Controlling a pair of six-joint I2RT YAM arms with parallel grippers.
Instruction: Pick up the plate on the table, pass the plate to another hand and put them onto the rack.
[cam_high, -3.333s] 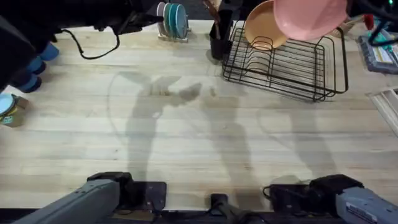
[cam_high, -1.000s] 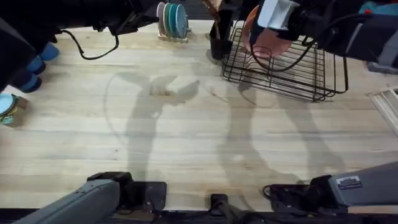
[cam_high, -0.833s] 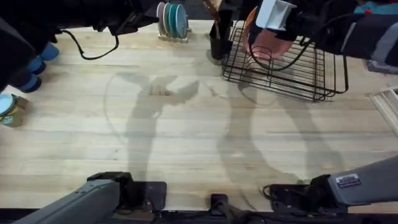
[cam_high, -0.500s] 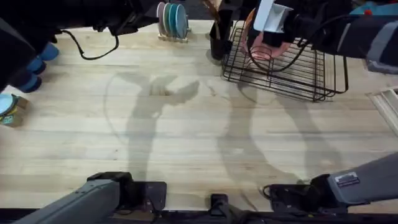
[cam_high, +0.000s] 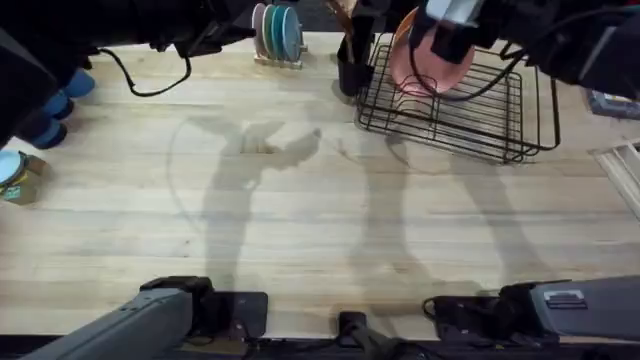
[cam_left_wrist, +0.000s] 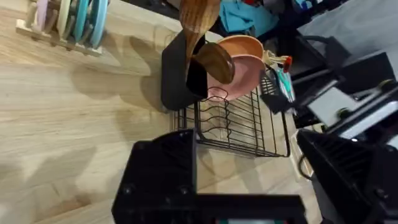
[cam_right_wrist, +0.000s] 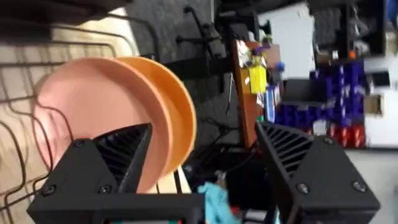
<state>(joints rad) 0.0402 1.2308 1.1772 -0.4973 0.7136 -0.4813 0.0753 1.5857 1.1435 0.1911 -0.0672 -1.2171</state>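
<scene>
The pink plate (cam_high: 428, 66) (cam_left_wrist: 247, 75) (cam_right_wrist: 93, 109) stands on edge in a slot of the black wire rack (cam_high: 480, 110) (cam_left_wrist: 242, 127), leaning right in front of a larger orange plate (cam_high: 403, 32) (cam_left_wrist: 241, 45) (cam_right_wrist: 181, 118). My right gripper (cam_high: 450, 38) (cam_right_wrist: 204, 129) hovers just above and behind the pink plate; its fingers are spread open with nothing between them. The left gripper (cam_left_wrist: 245, 140) is open and empty too, raised over the table to the left of the rack. The table (cam_high: 300, 220) is light wood.
A black utensil holder (cam_high: 352, 62) (cam_left_wrist: 177, 68) with wooden spoons stands against the rack's left side. A small wooden stand with teal and white plates (cam_high: 277, 32) (cam_left_wrist: 68, 18) sits at the back. A tin (cam_high: 15, 175) lies at the left edge.
The right gripper brought the pink plate down into the rack beside the orange plate, let go of it and drew back upward. The left arm has stayed still.
</scene>
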